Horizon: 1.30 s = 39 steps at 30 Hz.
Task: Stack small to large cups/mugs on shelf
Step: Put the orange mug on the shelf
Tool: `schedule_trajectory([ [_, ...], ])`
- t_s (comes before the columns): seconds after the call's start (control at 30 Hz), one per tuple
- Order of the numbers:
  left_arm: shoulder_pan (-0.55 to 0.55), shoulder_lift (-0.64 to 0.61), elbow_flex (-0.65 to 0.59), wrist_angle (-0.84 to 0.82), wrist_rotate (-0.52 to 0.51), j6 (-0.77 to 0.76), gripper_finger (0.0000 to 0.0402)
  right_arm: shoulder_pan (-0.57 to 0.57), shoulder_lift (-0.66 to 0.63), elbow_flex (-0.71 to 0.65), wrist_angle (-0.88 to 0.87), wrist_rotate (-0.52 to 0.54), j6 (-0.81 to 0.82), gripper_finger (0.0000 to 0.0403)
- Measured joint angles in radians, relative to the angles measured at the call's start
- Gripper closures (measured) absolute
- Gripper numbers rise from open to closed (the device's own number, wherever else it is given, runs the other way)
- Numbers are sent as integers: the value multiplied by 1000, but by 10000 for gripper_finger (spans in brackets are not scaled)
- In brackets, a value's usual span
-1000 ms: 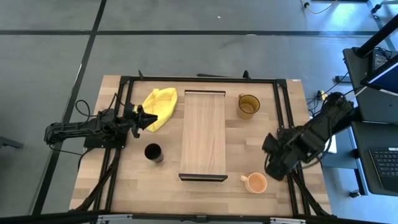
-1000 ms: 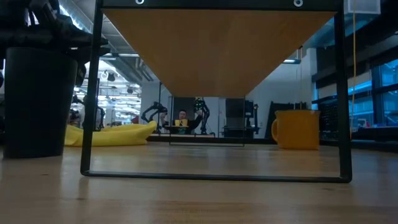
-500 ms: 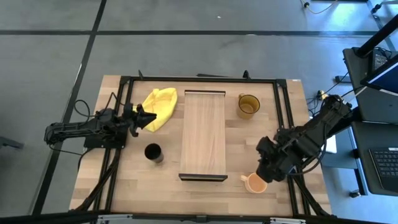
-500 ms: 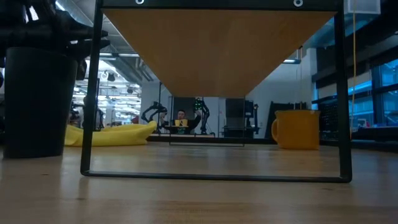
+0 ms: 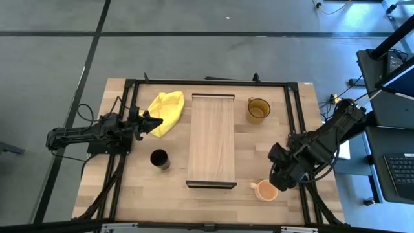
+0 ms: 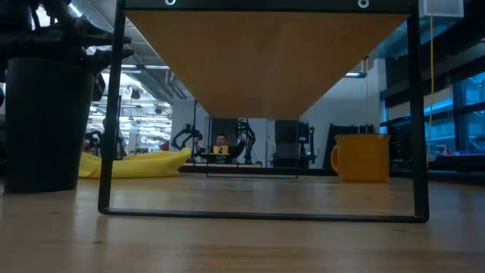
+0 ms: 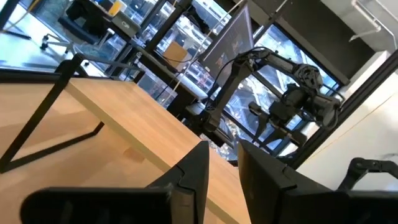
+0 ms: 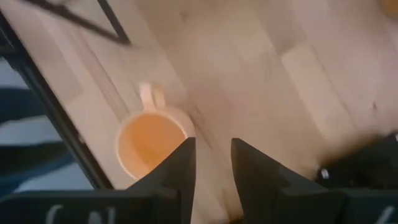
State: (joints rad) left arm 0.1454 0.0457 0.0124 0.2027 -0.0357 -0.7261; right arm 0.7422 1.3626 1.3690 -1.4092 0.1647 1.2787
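Observation:
The pale peach mug [image 5: 266,191] stands upright on the table near the front right, its handle [image 8: 149,96] pointing toward the shelf. My right gripper [image 5: 275,176] hovers well above and beside it, fingers [image 8: 211,162] nearly together, touching nothing. The amber mug [image 5: 257,110] stands at the far right of the shelf [image 5: 211,139], a long wood board on dark end brackets. The black cup [image 5: 159,158] stands left of the shelf. My left gripper [image 5: 155,122] waits at the left by the yellow cloth, fingers [image 7: 224,165] nearly together.
A yellow cloth [image 5: 167,110] lies at the far left of the shelf, right in front of my left gripper. A black frame rail [image 5: 294,123] runs along the table's right side, close to the peach mug. The low view shows the shelf's underside [image 6: 265,61], the black cup [image 6: 45,125] and the amber mug [image 6: 364,157].
My right gripper has moved only a little, staying near the peach mug, and is still moving. The mugs, cup and shelf have stayed where they were.

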Motion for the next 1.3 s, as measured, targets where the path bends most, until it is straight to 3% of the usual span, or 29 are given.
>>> schedule_trajectory([
  [0.6, 0, 0, 2, -31, 37, -5, 321, 0, 1, -9, -7, 25, 3, 299],
  [0.97, 0, 0, 110, -145, 50, 108, 339, -19, 1, -10, -40, 18, -5, 299],
  [1.3, 0, 0, 116, -207, 52, 107, 340, -92, 1, -10, -9, 17, -124, 299],
])
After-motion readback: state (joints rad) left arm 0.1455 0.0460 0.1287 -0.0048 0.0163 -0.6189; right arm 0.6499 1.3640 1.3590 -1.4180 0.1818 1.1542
